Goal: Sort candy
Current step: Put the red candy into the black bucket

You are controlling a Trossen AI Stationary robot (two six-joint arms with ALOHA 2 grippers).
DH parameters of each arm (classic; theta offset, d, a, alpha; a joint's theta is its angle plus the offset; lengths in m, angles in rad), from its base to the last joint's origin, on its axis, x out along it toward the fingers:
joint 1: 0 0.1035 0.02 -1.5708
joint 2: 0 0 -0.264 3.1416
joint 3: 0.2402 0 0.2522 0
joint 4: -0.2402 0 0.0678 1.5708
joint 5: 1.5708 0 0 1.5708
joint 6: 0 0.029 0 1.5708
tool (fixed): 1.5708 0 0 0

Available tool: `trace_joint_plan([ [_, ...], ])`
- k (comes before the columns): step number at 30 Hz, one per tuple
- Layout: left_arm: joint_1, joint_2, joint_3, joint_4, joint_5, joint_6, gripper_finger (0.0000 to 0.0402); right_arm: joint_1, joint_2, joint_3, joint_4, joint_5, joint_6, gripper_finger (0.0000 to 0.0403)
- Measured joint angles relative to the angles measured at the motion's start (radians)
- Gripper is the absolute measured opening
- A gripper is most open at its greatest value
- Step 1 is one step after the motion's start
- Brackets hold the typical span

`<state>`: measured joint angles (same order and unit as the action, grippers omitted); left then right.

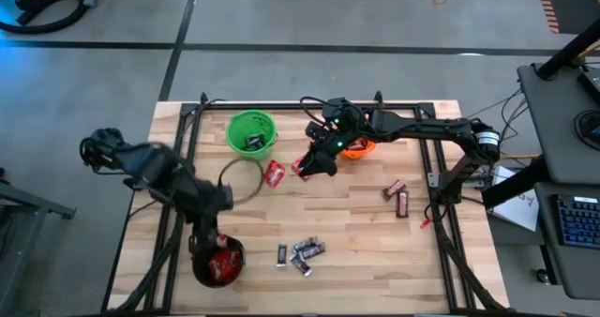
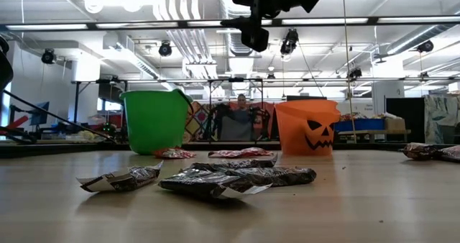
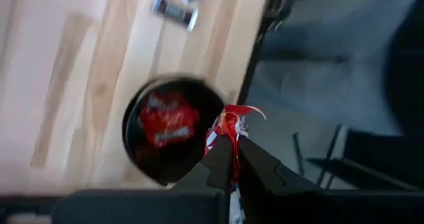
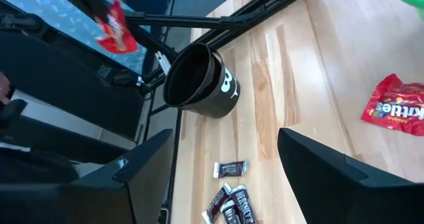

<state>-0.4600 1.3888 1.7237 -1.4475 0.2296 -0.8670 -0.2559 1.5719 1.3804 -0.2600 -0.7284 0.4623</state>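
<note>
— Where's the left end effector (image 3: pixel 232 159)?
— Above the black bucket (image 3: pixel 136 121), pinching a red candy packet (image 3: pixel 228 124); more red packets lie inside, below it

— And the right end effector (image 4: pixel 218 164)?
— Partly open over the counter (image 1: pixel 356 251), holding nothing, another red packet (image 4: pixel 396 106) beside it, black-silver bars (image 4: pixel 228 204) below

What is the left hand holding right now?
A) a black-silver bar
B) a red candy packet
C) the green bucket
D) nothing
B: in the left wrist view the left hand is shut on a red candy packet, next to the black bucket.
</note>
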Motion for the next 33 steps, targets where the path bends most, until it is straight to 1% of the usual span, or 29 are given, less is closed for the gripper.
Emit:
trace_joint_plan([
  [4, -0.064, 0.000, -0.113, 0.029, 0.000, -0.026, 0.0000, 0.001, 0.000, 0.000, 0.000, 0.000, 0.016, 0.0266],
  [10, -0.107, 0.001, -0.285, 0.183, 0.000, -0.043, 0.0000, 0.008, 0.000, 0.000, -0.012, -0.002, 0.060, 0.0269],
  [12, -0.110, 0.001, -0.331, 0.223, 0.000, -0.060, 0.0000, 0.015, -0.001, 0.000, -0.056, -0.004, 0.065, 0.0266],
  [14, -0.110, 0.001, -0.363, 0.263, 0.001, -0.078, 0.0000, 0.022, -0.005, 0.000, -0.135, -0.005, 0.063, 0.0262],
  [19, -0.112, 0.002, -0.401, 0.308, 0.000, -0.086, 0.0000, 0.056, -0.012, 0.000, -0.356, -0.004, 0.042, 0.0252],
  [23, -0.113, 0.002, -0.417, 0.306, 0.001, -0.094, 0.0006, 0.098, -0.012, 0.000, -0.469, 0.004, 0.053, 0.0249],
  [28, -0.113, 0.002, -0.417, 0.306, 0.003, -0.096, 0.0041, 0.155, -0.013, 0.000, -0.546, 0.097, 0.128, 0.0251],
  [33, -0.115, 0.002, -0.417, 0.306, 0.024, -0.112, 0.0085, 0.202, -0.013, 0.000, -0.582, 0.128, 0.170, 0.0251],
])
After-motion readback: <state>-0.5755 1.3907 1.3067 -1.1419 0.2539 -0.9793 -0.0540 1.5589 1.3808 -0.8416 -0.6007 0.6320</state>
